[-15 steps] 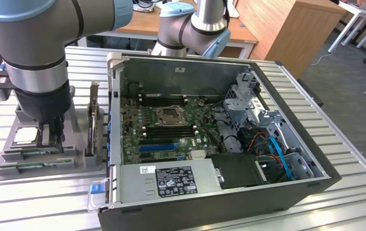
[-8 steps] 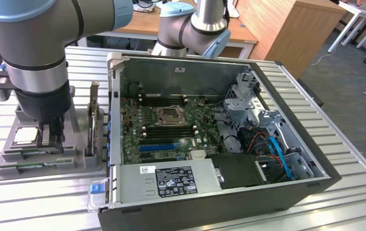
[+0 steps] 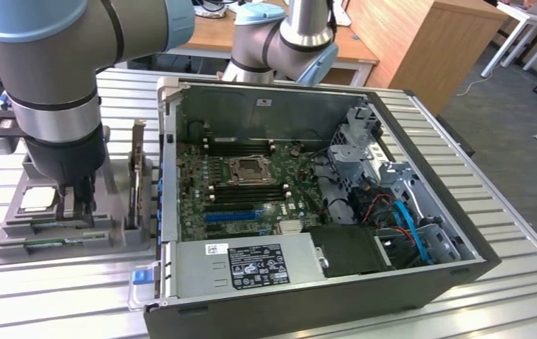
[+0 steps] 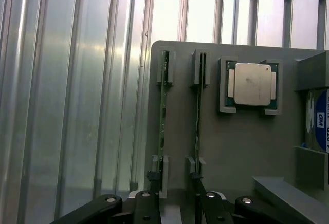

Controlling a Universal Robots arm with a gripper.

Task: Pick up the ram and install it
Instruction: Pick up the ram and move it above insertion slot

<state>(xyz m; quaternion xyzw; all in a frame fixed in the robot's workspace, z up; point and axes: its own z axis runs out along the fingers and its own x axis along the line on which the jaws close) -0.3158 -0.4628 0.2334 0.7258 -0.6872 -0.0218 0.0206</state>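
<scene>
Two green ram sticks stand on edge in slots of a grey parts holder (image 4: pixel 236 147). One ram (image 4: pixel 163 116) lies nearer the holder's edge, the other ram (image 4: pixel 199 111) is beside the processor. My gripper (image 4: pixel 175 185) hangs just above the holder, open, with its black fingertips (image 4: pixel 152 179) spread about as wide as the two sticks are apart. Nothing is held. In the exterior view the gripper (image 3: pixel 75 206) reaches down over the holder (image 3: pixel 108 236) to the left of the computer case, and a ram (image 3: pixel 54 244) shows as a green strip along the holder's front.
A silver processor (image 4: pixel 252 84) sits in a recess of the holder. An upright expansion card (image 3: pixel 138 180) stands at the holder's right side. The open computer case (image 3: pixel 420 282) shows its motherboard (image 3: pixel 249 183) with memory slots. All rests on a ribbed metal table (image 3: pixel 51 296).
</scene>
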